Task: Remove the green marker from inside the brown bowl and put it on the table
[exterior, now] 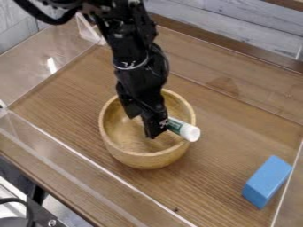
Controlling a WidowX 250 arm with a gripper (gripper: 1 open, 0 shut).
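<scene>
The brown bowl (123, 151) sits on the table (225, 106) near the middle front. In my gripper, with its end over the bowl's right rim, is the green marker (182, 132); only its white and green end shows past the arm. My black gripper (151, 127) points straight down into the bowl, just left of the marker's visible end and around its hidden part. The arm hides the middle of the bowl.
A blue rectangular block (268, 181) lies on the table at the front right. Clear acrylic walls (48, 151) edge the tabletop on all sides.
</scene>
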